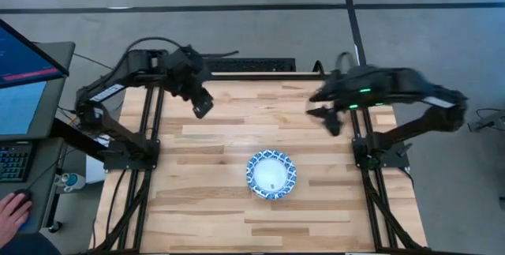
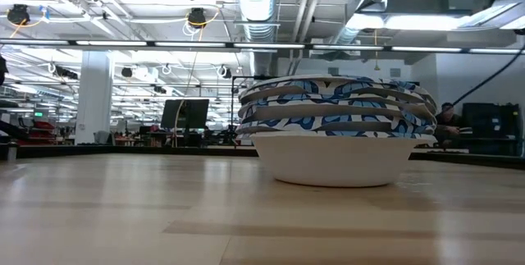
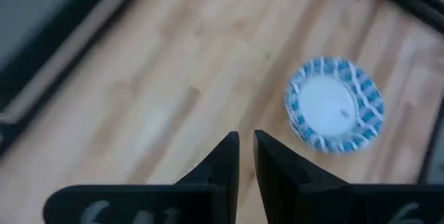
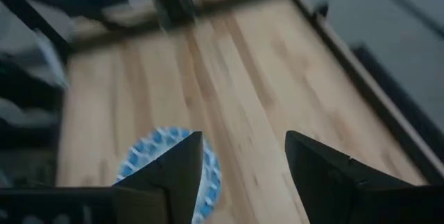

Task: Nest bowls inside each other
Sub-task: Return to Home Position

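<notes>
Left hand [image 1: 203,103] hangs above the far left part of the surface [image 1: 221,148], its fingers [image 3: 223,161] pressed almost together on nothing, well apart from the bowls [image 1: 271,174]. These sit nested near the middle of the surface, toward its near edge; the stack [image 2: 336,130] shows layered rims in the low view. Right hand [image 1: 331,117] hovers above the far right part, fingers [image 4: 177,165] spread and empty, likewise clear of the bowls. With the nesting apparently finished, the step in hand looks like parking both arms. Doing it well means drawing each one up and back on its own side, never sweeping low across the middle. Bare wood lies all round the stack, and no edge of the surface crowds either hand
</notes>
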Controlling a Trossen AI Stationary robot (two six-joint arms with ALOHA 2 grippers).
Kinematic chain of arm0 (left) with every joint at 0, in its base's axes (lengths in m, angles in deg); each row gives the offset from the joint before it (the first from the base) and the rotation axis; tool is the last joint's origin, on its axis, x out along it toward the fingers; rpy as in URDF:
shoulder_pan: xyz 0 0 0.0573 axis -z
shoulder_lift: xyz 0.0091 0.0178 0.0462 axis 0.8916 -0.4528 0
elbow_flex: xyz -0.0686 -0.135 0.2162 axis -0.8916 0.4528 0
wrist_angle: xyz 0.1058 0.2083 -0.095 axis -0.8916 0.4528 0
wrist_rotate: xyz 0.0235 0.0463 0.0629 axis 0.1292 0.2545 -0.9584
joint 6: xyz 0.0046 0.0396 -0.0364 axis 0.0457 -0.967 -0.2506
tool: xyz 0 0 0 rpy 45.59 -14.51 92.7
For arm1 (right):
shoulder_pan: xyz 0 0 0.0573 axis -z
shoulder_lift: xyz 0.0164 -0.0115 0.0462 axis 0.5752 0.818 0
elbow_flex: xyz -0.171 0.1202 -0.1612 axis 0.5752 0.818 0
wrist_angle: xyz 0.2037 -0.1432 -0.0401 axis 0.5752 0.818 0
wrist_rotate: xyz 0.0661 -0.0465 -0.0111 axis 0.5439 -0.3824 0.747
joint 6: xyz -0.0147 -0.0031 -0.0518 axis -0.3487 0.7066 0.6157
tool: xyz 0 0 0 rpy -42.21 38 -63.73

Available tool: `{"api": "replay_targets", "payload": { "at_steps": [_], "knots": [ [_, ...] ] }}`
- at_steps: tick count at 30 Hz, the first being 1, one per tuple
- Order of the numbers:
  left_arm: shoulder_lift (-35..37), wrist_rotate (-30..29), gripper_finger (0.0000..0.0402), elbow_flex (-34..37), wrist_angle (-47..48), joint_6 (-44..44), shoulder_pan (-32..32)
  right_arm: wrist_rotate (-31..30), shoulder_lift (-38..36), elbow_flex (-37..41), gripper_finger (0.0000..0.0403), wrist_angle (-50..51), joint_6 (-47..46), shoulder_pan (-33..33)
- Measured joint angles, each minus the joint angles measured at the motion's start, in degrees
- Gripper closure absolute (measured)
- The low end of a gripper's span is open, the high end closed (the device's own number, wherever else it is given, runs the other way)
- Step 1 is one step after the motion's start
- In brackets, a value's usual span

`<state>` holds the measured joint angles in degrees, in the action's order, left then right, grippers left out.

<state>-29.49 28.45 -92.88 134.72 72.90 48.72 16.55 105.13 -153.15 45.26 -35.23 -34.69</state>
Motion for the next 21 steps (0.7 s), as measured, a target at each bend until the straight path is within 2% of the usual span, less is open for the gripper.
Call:
{"api": "replay_targets", "payload": {
  "at_steps": [3,5,9,12,16,21],
  "knots": [
    [4.24,-4.31,0.0367,0.03,-3.99,-0.96,0.85,0.19,-6.79,1.19,0.0175,-3.57,0.9,-0.81],
    [7.06,-4.41,0.0367,0.13,-8.36,-2.7,0.94,0.79,-11.01,2.56,0.0175,-6.8,1.42,-1.2],
    [11.9,3.11,0.0367,2.0,-12.48,-6.51,0.36,4.8,-17.41,7.12,0.0176,-11.72,1.3,-1.2],
    [15.35,5.34,0.0367,5.01,-13.73,-6.85,0.08,5.64,-20.48,12.22,0.0175,-15.65,0.64,-1.21],
    [20.38,8.62,0.0367,13.86,-19.57,-7.58,0.01,5.84,-23.81,19.5,0.0175,-22.03,0.42,-1.16],
    [28.54,14.81,0.0367,30.84,-35.8,-8.79,0.05,7.52,-27.56,26.93,0.0174,-29.51,-0.9,-1.18]
  ]
}}
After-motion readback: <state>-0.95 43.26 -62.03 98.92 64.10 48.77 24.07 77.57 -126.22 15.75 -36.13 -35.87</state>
